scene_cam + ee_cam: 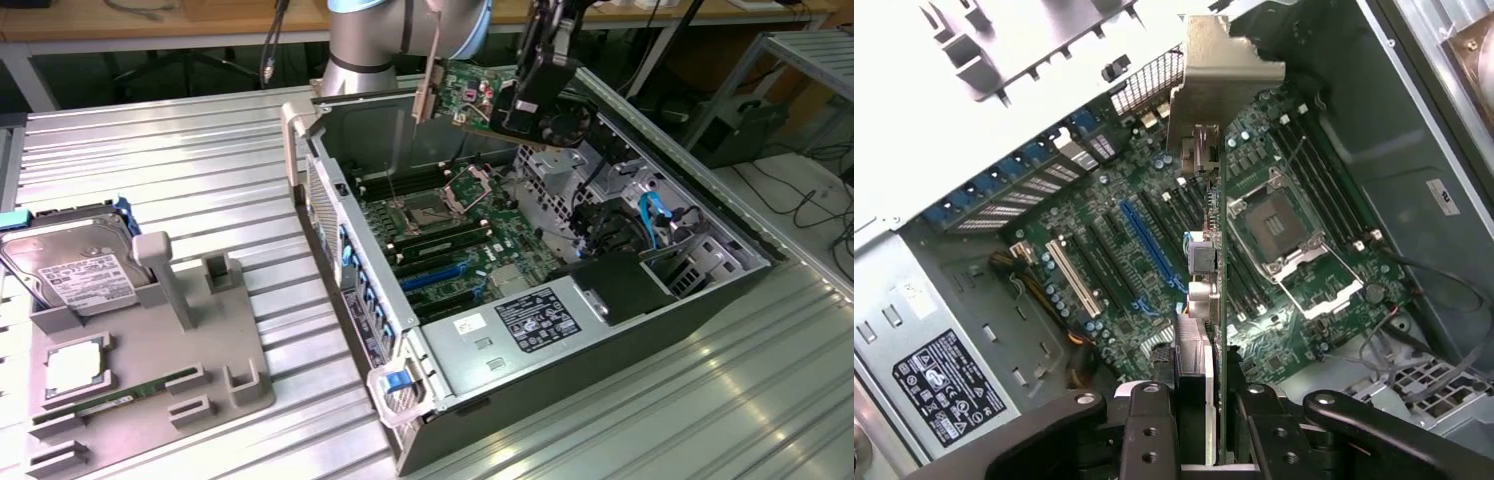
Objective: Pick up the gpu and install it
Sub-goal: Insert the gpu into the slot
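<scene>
Closest to the camera in the exterior view is a grey parts holder (227, 350) sitting on the ribbed metal tabletop (174, 160). It has a RAM stick (127, 397) lying in it, a CPU (76, 365) just behind that, and a hard drive (74, 265) with a white label propped at the back end.

To the exterior view's right of the holder is the PC case (561, 390), lying on its side with the panel off. You can see straight in to the motherboard (441, 240), with the bare CPU socket (441, 210) in the middle.

Further back, the gpu (470, 95) is up in the air over the far end of the case. It's above the rim and not seated in anything. The end effector (534, 100) is clamped on it from the fan side, and the silver bracket (430, 85) hangs down on the exterior view's left. Behind that is the arm (387, 30) itself.

From the wrist cam the card is edge-on, pinched between the two black fingers (1149, 425). The board is spread out below it, and the long blue slot (1151, 250) is just off to one side of the card's edge.
</scene>
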You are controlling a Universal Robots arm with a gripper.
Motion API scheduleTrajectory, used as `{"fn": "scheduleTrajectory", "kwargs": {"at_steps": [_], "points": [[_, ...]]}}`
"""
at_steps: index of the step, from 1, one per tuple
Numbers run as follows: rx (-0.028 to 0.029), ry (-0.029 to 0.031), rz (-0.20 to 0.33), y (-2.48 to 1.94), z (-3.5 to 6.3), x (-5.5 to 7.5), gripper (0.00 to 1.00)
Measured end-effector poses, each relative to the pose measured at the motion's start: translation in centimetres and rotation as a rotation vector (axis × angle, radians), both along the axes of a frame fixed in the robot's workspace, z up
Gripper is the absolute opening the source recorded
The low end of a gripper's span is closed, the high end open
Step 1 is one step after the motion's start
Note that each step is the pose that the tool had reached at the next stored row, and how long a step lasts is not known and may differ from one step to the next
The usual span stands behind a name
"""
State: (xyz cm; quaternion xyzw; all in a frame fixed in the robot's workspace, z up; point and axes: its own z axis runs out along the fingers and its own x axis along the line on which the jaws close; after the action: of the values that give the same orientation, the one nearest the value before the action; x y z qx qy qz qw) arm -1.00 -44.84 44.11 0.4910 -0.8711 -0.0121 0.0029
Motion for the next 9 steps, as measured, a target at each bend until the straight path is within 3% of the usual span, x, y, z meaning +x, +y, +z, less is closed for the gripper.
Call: {"fn": "scheduleTrajectory", "kwargs": {"at_steps": [9], "points": [[0.0,0.0,0.132,0.0,0.0,0.0,0.28]]}}
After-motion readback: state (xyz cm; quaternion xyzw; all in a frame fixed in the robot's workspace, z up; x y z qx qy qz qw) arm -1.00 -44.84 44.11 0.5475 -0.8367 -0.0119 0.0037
